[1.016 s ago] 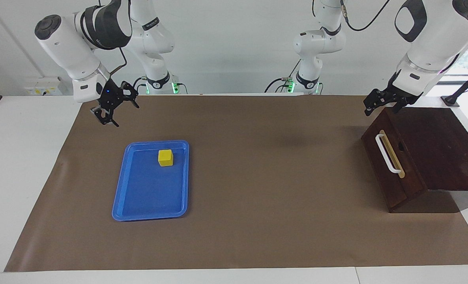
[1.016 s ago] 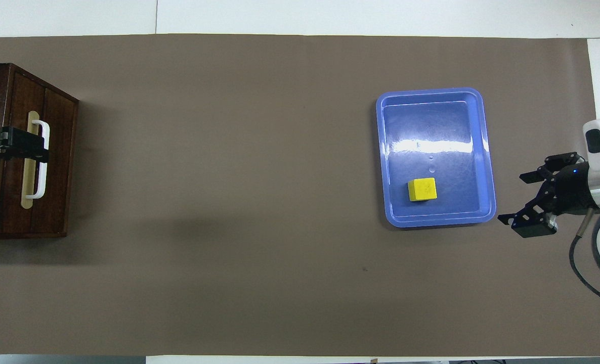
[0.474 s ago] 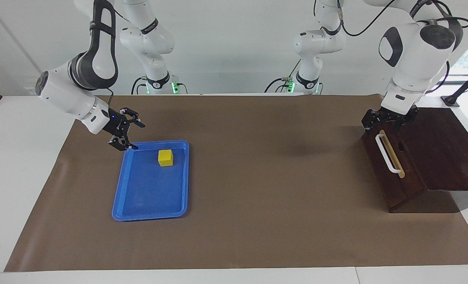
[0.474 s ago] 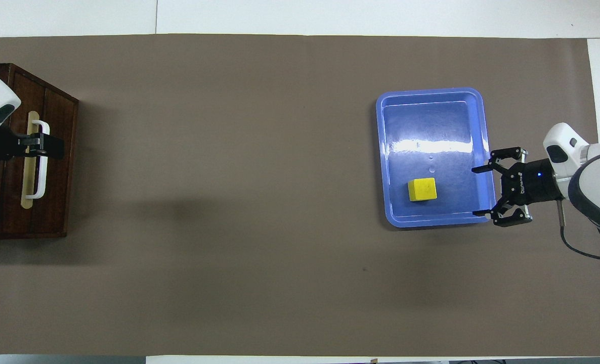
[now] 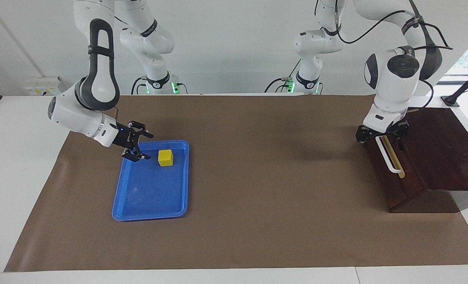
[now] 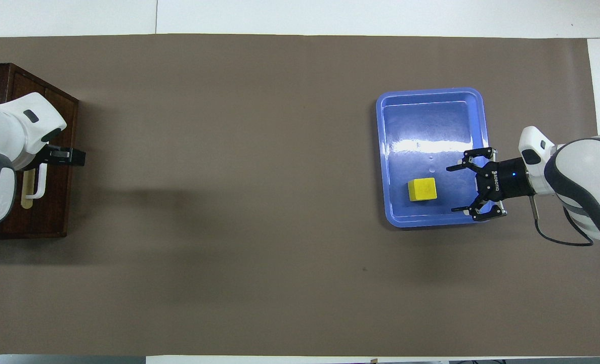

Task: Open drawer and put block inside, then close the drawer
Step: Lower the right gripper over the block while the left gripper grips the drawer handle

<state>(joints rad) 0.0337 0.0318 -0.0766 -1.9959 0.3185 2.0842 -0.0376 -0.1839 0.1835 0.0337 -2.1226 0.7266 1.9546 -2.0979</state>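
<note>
Both hands having swung in since a second ago, right hand [image 5: 146,146] gaping wide, empty, hovering over blue tray [image 5: 139,205] beside yellow block [image 5: 165,157], left hand [image 5: 380,136] open at closed drawer [image 5: 392,181] handle [image 5: 388,156], gripping nothing, on brown-covered counter [image 5: 257,165].

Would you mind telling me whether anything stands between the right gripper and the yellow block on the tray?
Nothing visible does. The right gripper, open, is over the blue tray, at the edge toward the right arm's end of the table, and the block sits just ahead of its fingertips with only bare tray floor between them.
</note>
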